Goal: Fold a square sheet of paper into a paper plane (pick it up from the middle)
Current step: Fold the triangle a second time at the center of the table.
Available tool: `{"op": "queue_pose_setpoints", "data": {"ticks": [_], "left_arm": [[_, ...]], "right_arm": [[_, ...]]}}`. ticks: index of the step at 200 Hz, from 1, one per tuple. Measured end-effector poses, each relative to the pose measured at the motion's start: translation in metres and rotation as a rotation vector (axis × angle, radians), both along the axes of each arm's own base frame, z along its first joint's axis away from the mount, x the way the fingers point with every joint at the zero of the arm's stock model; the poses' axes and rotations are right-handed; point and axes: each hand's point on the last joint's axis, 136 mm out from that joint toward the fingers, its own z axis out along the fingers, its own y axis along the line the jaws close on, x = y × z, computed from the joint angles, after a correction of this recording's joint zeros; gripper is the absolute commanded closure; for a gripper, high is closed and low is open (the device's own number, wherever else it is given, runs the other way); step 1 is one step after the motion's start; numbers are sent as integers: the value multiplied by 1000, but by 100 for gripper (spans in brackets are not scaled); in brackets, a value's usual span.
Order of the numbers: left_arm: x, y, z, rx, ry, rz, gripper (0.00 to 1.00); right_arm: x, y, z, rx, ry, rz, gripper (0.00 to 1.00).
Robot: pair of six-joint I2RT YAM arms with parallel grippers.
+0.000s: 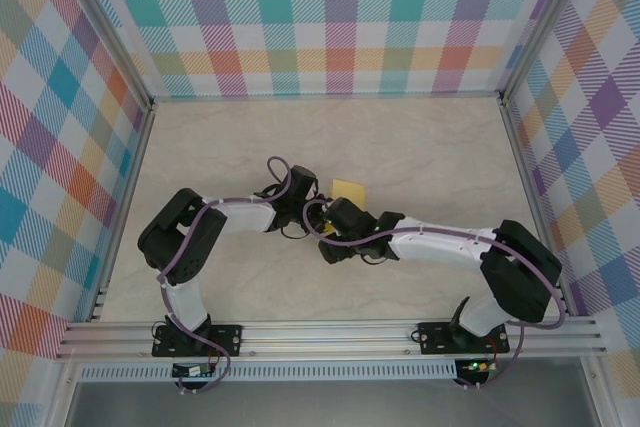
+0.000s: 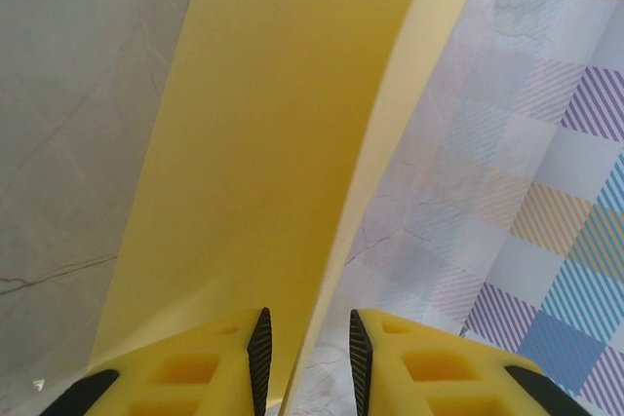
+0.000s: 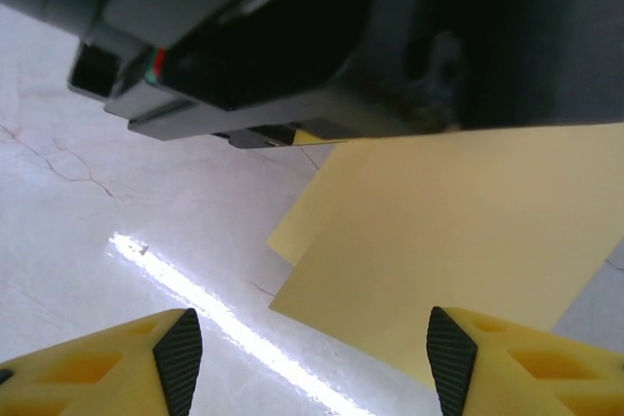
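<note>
The square sheet of paper is yellow and lies mid-table, where both arms meet. In the left wrist view the paper stands up as a folded flap, its edge running down between the fingers of my left gripper. That gripper is open a little: the left pad sits next to the sheet, and table shows between the sheet and the right pad. My right gripper is open wide just above the table. In its view the paper shows two layers, and one corner reaches in between the fingertips. No paper plane shape shows.
The dark body of the left arm's wrist hangs close over the paper in the right wrist view. Checked walls and metal rails enclose the marbled table. A bright glare streak crosses the table.
</note>
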Motion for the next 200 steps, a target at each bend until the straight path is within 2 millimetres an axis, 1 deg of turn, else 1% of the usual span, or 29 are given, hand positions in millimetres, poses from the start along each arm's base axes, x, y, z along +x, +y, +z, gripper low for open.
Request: {"op": "queue_pose_setpoints", "data": {"ticks": [33,82,98,109,124,161,188,195,200], "left_arm": [[-1,-1,4,-10,-4,-5,70],[-1,-2,8,-19,-5,-9,71],[-1,-2,8,-20,-4,-10,71],[-2,-2,8,-21,-3,-10,71],[-2,-2,8,-21,-3,-10,71],[-1,-2,9,-22,-5,-10,71],[-2,-2,9,-21,-3,-9,72],[-2,-2,9,-21,-4,-9,72],[-2,-2,9,-22,-5,-9,72]], "right_arm": [[2,4,2,-24,-42,-1,35],[10,4,3,-47,-81,-21,40],[11,4,4,-50,-86,-24,44],[11,4,4,-51,-88,-25,51],[12,3,4,-51,-90,-31,58],[14,1,4,-58,-100,-41,66],[12,-2,3,-51,-103,-51,68],[12,-3,3,-46,-103,-54,64],[11,-4,4,-43,-101,-59,60]]}}
